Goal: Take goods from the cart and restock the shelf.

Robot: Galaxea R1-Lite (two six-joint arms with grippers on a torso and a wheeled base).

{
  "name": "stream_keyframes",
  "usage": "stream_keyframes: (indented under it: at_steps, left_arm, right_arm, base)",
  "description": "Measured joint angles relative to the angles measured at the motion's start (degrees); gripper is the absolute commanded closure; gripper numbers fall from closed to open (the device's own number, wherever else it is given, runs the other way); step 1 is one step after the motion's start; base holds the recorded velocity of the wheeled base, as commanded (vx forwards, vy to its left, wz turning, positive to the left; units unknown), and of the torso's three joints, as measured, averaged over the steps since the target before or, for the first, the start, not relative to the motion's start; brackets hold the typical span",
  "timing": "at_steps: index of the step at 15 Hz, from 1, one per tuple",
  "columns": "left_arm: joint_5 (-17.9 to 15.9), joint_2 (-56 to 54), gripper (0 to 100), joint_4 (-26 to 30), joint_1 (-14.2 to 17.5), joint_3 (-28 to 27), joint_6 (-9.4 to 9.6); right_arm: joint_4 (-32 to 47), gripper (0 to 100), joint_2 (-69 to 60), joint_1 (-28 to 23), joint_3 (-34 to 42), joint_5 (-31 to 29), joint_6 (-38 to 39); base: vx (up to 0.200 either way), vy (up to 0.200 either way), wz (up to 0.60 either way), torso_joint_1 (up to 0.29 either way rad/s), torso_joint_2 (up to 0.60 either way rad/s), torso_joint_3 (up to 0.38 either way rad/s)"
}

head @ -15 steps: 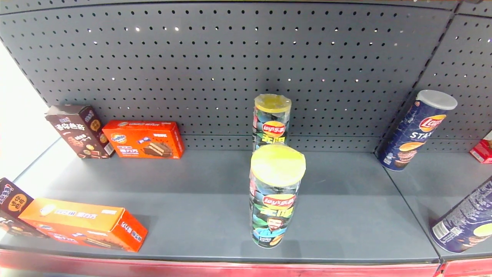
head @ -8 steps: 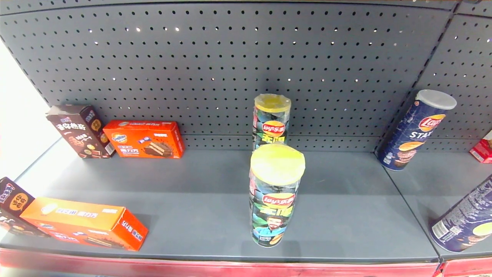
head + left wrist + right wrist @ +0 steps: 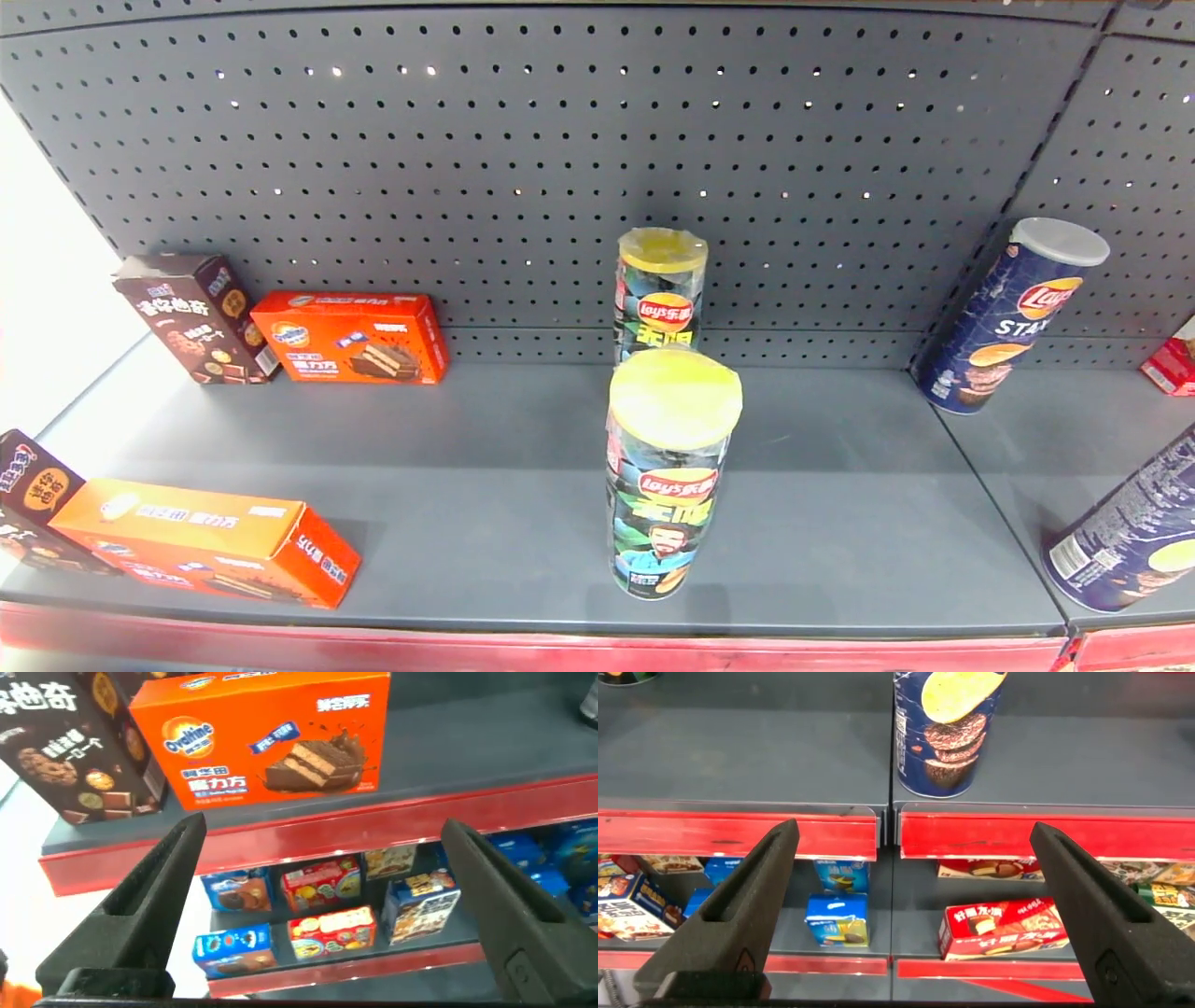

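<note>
The grey shelf (image 3: 467, 485) carries two green chip cans with yellow lids, one near the front (image 3: 667, 476) and one at the back (image 3: 659, 294). Orange wafer boxes lie at the back left (image 3: 350, 338) and front left (image 3: 205, 541). My left gripper (image 3: 322, 829) is open with nothing held, in front of the shelf's red edge (image 3: 374, 831), below the orange box (image 3: 266, 742) and a brown cookie box (image 3: 70, 751). My right gripper (image 3: 915, 829) is open with nothing held, facing the red edge (image 3: 738, 831) below a blue chip can (image 3: 945, 733).
Brown cookie boxes stand at the left (image 3: 191, 317) and front left corner (image 3: 28, 499). Blue chip cans stand on the right bay (image 3: 1008, 317) (image 3: 1125, 537), with a red box (image 3: 1172, 366) at the far edge. A lower shelf holds several snack boxes (image 3: 327, 915) (image 3: 999, 929).
</note>
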State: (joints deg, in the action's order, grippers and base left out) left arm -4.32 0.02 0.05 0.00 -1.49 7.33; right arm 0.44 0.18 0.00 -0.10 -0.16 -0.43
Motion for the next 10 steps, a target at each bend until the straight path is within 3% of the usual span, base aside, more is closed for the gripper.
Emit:
stream_keyframes:
  at_steps: [2,3,5,6,7,10]
  left_arm:
    - [2.4,0.0,0,-0.2,0.0,-0.1,2.17]
    - [2.5,0.0,0,-0.2,0.0,-0.1,2.17]
    - [1.5,0.0,0,0.1,0.0,-0.1,-1.54]
    - [0.6,0.0,0,0.3,-0.1,-0.1,-5.03]
    - [0.0,0.2,0,0.4,-0.2,-0.2,-6.97]
    - [-0.2,1.0,0,0.6,-0.5,-0.3,-7.38]
  right_arm:
    - [0.0,0,0.0,0.0,0.0,0.0,0.0]
    - [0.0,0,0.0,0.0,0.0,0.0,0.0]
    - [0.0,0,0.0,0.0,0.0,0.0,0.0]
    - [0.0,0,0.0,0.0,0.0,0.0,0.0]
    - [0.0,0,0.0,0.0,0.0,0.0,-0.1]
    - [-0.1,0,0.0,0.0,0.0,0.0,-0.1]
  base:
    - [0.000,0.000,0.00,0.000,0.00,0.000]
    - [0.000,0.000,0.00,0.000,0.00,0.000]
    - [0.000,0.000,0.00,0.000,0.00,0.000]
    - [0.000,0.000,0.00,0.000,0.00,0.000]
    - [0.000,0.000,0.00,0.000,0.00,0.000]
    - [0.000,0.000,0.00,0.000,0.00,0.000]
